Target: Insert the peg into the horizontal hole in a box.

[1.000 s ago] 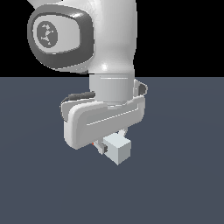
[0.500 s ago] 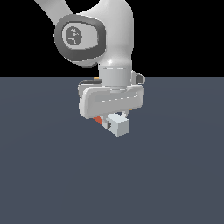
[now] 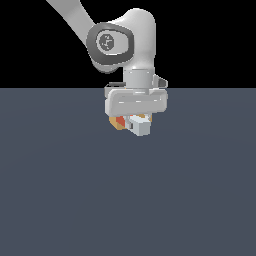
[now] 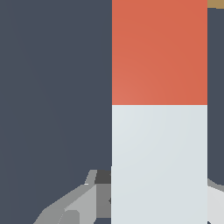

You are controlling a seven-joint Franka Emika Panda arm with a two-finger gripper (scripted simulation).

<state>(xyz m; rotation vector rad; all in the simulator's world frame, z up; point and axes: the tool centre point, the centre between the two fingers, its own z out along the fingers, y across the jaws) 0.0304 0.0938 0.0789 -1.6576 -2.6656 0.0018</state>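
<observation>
Gripper [image 3: 136, 121] closed on peg [image 4: 159, 113], grip on white section, red end forward, held above counter [image 3: 60, 190]. Box [image 3: 116, 121] sits just behind the red tip. Peg looks rigid, light, smooth-sided; you keep hold on white part, squeeze flat faces, watch for twist.

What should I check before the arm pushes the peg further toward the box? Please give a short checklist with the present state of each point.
1. Peg sits in the claw: ok, fingers flank its white part in the wrist view.
2. Red end leads toward the box: ok.
3. Box is near the red end: ok, a tan sliver shows beyond it.
4. Hole is lined up with the peg: cannot tell, hole hidden.
5. Peg tip has entered the hole: cannot tell.
</observation>
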